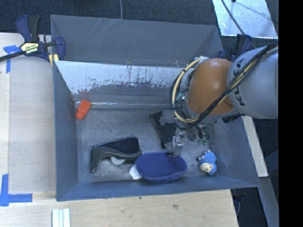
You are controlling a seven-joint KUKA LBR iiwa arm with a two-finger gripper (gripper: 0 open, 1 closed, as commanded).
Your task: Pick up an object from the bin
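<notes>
One end effector [176, 149] hangs over the blue rounded pad [159, 168], its opening impossible to tell

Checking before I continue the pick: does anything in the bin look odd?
Nothing looks spilled or broken. Only oddity: the orange block sits tilted at the back wall's foot, left, apart from the black piece, round blue piece and toy in front.

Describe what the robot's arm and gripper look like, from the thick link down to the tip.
The arm is a thick, rounded silver-grey link with dark lettering on its side. At the wrist sits a glossy orange-brown dome cover, ringed by looping yellow and black cables. Below it is a small gripper of dark grey metal.
</notes>
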